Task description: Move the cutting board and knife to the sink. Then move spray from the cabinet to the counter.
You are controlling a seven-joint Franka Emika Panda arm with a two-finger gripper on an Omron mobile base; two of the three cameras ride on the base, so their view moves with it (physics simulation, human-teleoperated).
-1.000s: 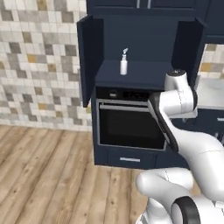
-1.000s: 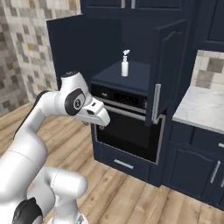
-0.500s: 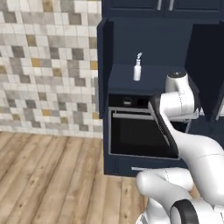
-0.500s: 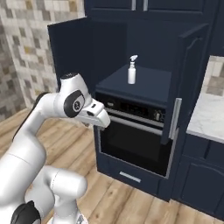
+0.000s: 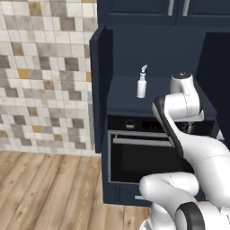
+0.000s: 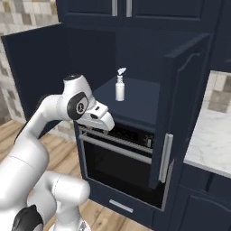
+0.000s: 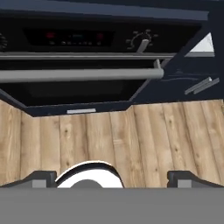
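1. Tiled wall (image 5: pixel 45 76): far left of the left base view, above the wooden floor (image 5: pixel 45 188). Not part of the job.

2. Cabinet (image 5: pixel 99 90): tall dark navy unit, its panelled door (image 6: pixel 180 108) swung open to the right with the silver handle (image 6: pixel 166 157) at its lower edge. An open shelf niche sits above the built-in oven (image 5: pixel 139 152).

3. Spray (image 5: pixel 142 82): small white bottle with a narrow neck and trigger nozzle, standing upright on the niche shelf, left of centre, apart from the walls. It also shows in the right base view (image 6: pixel 120 85).
   - Handling, as a judgement: light, rigid plastic, smooth and likely a little slippery; tall for its base, so a sideways nudge could topple it.
   - Where to take hold: the straight body below the neck, one finger on each side. The trigger head is irregular and a poor grip point.

4. Gripper (image 6: pixel 103 118): below the shelf, in front of the oven's control panel, well apart from the spray. Fingers spread wide, grasping nothing. In the hand view the tips (image 7: pixel 41 177) look down past the oven handle (image 7: pixel 78 74) to the floor.

5. Counter (image 6: pixel 212 135): white marble slab at the right, just beyond the open door; the intended resting place for the spray.
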